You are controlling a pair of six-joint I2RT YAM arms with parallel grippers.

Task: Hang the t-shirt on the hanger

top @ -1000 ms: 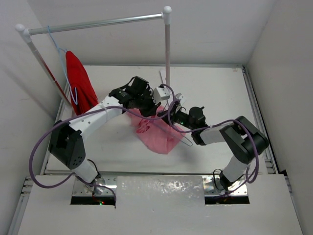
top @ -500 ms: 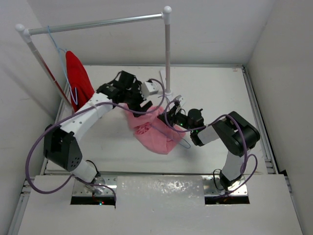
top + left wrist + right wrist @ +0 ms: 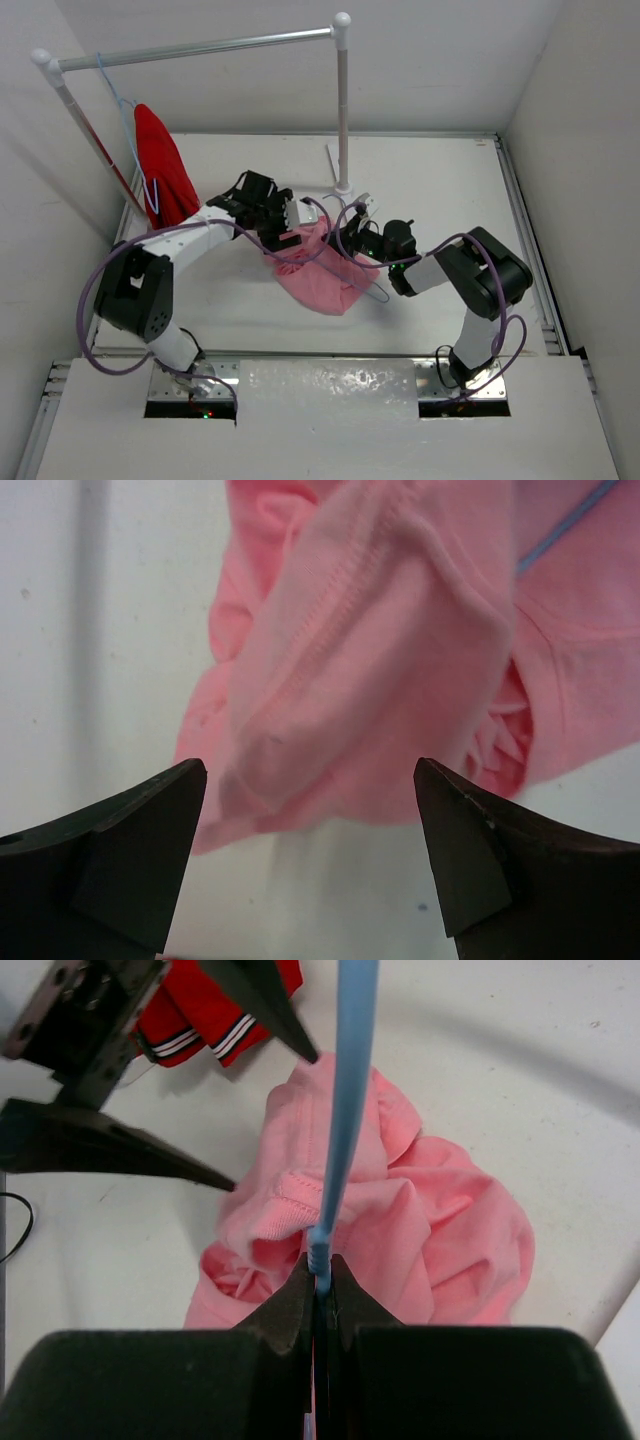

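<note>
The white table [image 3: 430, 180] takes up most of the room in front of me. A clothes rack [image 3: 200, 47] stands along its far and left sides. The only thing the rack carries is a red garment [image 3: 165, 170], draped on a blue rack hanger [image 3: 125, 110] at the left end of the rail.

The pink t-shirt [image 3: 325, 275] lies crumpled in a heap in the middle of the table, between the two arms.

The left gripper [image 3: 310, 780] hangs just above the shirt's far left edge. Its jaws are spread wide and have nothing in them.

The right gripper [image 3: 320, 1265] reaches in from the right with its jaws pinched tight on the light-blue hanger [image 3: 345, 1090]. From the wrist, that wire runs straight away from the jaws, over the bunched pink cloth towards the left arm's fingers.

From above, a long stretch of wire shows across the shirt. It slants out of the shirt's near right edge. So the hanger sits at the shirt, partly hidden by it, and I cannot tell which way its hook points.
</note>
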